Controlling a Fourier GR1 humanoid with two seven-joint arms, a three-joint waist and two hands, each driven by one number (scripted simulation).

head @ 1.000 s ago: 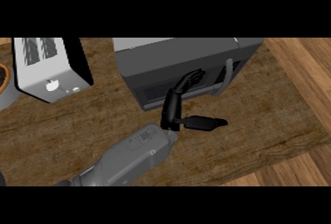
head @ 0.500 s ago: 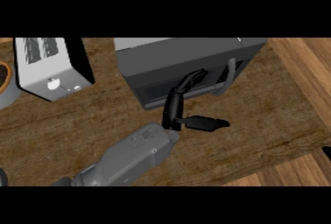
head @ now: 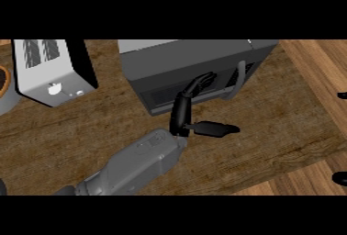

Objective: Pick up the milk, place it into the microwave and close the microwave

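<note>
While a silver toaster (head: 51, 69) stands far left on the wooden desk (head: 81, 133), the dark grey microwave (head: 176, 59) sits far centre. Its door is closed, its inside hidden, and a pale handle (head: 237, 80) is at its right. The left hand (head: 181, 110) touches the door with straight fingers and holds nothing. The right hand (head: 341, 177) barely shows at the right edge, so I cannot tell its state. I cannot tell where the milk is.

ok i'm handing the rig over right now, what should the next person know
Left hand: open, fingers against the microwave door front, beside its handle.
Right hand: only a sliver at the right edge, state unclear.
Milk: not in view, can't confirm it is inside.
Door looks shut or nearly so.
To do: confirm door fully shut, then withdraw.
</note>
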